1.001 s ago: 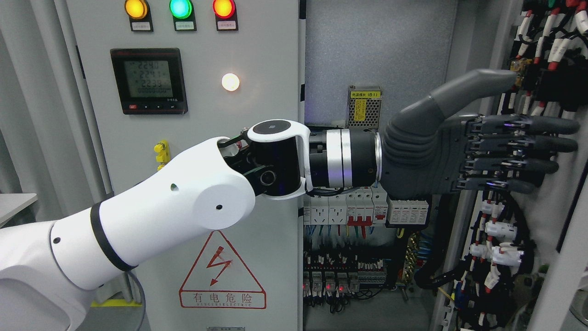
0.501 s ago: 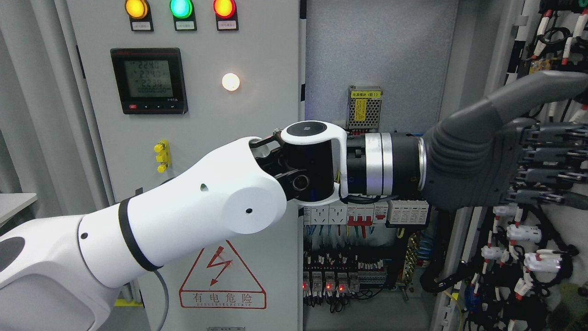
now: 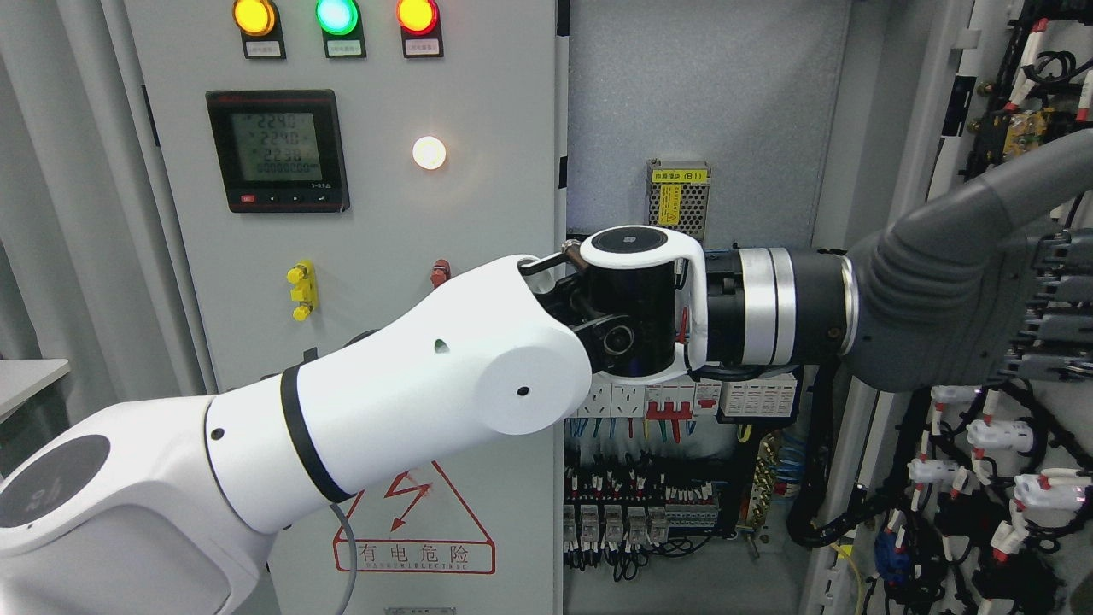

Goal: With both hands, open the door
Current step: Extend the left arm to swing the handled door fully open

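My left arm (image 3: 444, 384) comes in from the lower left and reaches across the cabinet opening to the right-hand door (image 3: 956, 102). That door stands swung open, its inner face with wiring and white connectors (image 3: 982, 444) turned toward me. My grey left hand (image 3: 1025, 299) lies flat against this inner face with the thumb (image 3: 1008, 184) raised. Its fingers run straight out past the picture's right edge and hold nothing. The left-hand door (image 3: 478, 102) is shut. The right arm does not show.
The shut left door carries three lamps (image 3: 336, 17), a meter display (image 3: 277, 149), a lit white lamp (image 3: 429, 152) and a hazard triangle (image 3: 427, 530). Inside the cabinet (image 3: 692, 77) are breakers (image 3: 675, 397) and terminal rows (image 3: 632, 521). A grey curtain (image 3: 51, 213) hangs at the left.
My left arm has stretched further right, and the hand slid right and slightly down with the door. The door's inner face swung further away, and the fingertips left the picture.
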Controlling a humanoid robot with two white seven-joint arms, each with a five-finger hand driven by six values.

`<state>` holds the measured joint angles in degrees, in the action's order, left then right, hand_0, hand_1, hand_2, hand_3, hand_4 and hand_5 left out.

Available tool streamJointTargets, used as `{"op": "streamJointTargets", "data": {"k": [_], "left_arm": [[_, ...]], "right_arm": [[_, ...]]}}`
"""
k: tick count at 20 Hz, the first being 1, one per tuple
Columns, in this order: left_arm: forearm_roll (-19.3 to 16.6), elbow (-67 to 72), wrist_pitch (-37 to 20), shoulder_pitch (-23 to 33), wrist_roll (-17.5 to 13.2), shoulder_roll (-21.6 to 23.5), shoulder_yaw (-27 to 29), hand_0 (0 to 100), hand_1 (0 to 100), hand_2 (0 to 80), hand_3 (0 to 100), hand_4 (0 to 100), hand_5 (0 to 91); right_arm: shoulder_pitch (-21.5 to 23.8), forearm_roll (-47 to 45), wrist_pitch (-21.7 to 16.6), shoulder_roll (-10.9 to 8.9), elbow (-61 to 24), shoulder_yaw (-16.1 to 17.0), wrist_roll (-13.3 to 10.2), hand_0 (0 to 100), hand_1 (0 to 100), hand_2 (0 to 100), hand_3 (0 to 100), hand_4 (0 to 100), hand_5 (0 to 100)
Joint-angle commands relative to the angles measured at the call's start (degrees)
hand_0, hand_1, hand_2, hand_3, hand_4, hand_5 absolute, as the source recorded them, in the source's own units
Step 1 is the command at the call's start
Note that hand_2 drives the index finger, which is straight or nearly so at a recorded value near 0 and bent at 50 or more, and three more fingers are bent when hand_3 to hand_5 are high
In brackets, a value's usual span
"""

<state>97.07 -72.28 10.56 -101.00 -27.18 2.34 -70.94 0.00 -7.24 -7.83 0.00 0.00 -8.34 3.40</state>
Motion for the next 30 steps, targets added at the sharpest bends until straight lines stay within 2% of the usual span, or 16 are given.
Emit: {"op": "streamJointTargets", "data": {"k": [1, 26, 30], "left_arm": [[0.58, 2.59, 0.26, -0.08, 0.02, -2.34, -0.25, 29, 0, 2.7, 3, 3, 0.0], [0.23, -1.45, 0.17, -0.08, 0.11, -2.34, 1.16, 29, 0, 2.7, 3, 3, 0.0], [0.23, -3.64, 0.26, -0.08, 1.24, -1.21, 2.55, 29, 0, 2.7, 3, 4, 0.0]], "right_arm": [[-1.58, 0.03, 0.01, -0.18, -1.93, -0.01, 0.03, 22, 0, 0, 0, 0, 0], [-1.58, 0.03, 0.01, -0.18, -1.93, -0.01, 0.03, 22, 0, 0, 0, 0, 0], [-1.58, -0.06, 0.01, -0.18, -1.93, -0.01, 0.03, 22, 0, 0, 0, 0, 0]]}}
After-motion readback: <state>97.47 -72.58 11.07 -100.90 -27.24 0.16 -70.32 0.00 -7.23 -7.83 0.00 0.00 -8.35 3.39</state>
